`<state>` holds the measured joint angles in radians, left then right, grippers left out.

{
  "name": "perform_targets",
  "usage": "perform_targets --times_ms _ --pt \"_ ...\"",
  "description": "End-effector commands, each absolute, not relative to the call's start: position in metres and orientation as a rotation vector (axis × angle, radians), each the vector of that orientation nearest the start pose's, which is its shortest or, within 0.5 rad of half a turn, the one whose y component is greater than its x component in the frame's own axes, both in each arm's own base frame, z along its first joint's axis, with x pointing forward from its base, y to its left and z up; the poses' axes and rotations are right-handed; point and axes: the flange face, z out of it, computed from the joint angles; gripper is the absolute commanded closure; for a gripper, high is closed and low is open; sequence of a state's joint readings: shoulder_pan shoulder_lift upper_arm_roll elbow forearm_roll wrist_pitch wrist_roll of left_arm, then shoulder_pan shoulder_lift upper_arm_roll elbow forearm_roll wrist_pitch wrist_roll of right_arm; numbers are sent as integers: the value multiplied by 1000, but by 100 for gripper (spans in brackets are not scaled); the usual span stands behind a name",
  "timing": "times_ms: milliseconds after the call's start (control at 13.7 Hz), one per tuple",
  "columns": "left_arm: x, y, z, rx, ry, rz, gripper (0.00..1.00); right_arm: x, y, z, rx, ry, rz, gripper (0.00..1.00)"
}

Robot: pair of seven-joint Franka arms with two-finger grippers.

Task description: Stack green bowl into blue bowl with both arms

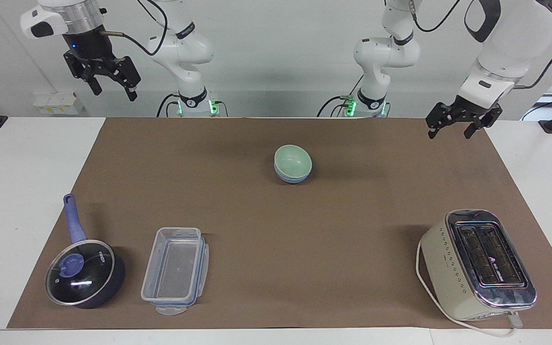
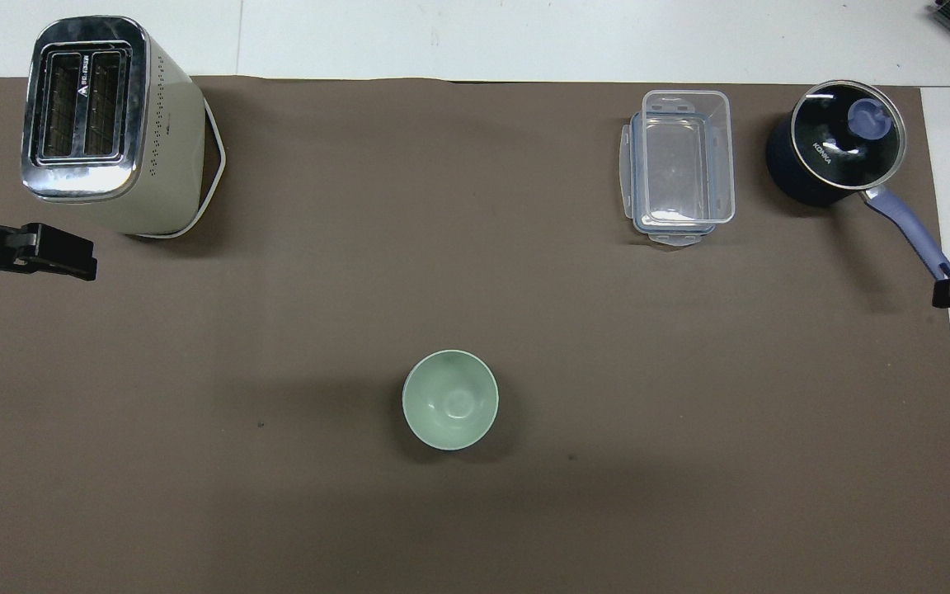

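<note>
Green bowl: I see the small round pale mint-green matte bowl (image 1: 293,162) sitting inside the small round medium-blue matte bowl (image 1: 291,178), near the middle of the table (image 1: 27,163), somewhat closer to the robots' edge.
Blue bowl: only its lower rim shows under the green one in the facing view; from overhead it is hidden.
Handling: I judge both bowls light, stiff and smooth, so perhaps slippery. I would take the rim, one finger inside and one outside.
Task state: to my judgement the stacking is already done.
Left gripper (image 1: 454,125): hangs over the table's corner at the left arm's end, on the robots' side; fingers released, nothing held.
Right gripper (image 1: 109,86): raised high over the corner at the right arm's end; fingers spread apart, empty.
</note>
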<state>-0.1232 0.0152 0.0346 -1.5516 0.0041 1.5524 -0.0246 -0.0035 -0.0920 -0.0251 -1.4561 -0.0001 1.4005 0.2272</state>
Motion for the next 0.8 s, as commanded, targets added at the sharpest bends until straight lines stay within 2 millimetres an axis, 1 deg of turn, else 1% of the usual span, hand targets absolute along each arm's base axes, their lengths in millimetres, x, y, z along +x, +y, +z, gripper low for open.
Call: perform_targets --times_ms 0,291,510,728 --pt "556 -45 626 -3121 102 39 0 516 -18 717 -3131 364 -43 0" --pt "556 -45 626 -3121 102 39 0 514 -19 714 -3134 370 -7 0" --pt "556 -45 626 -3119 102 39 0 514 -17 716 -3134 357 -14 0" --pt "556 -45 626 -3121 102 39 0 517 -16 712 -3127 354 -1 0"
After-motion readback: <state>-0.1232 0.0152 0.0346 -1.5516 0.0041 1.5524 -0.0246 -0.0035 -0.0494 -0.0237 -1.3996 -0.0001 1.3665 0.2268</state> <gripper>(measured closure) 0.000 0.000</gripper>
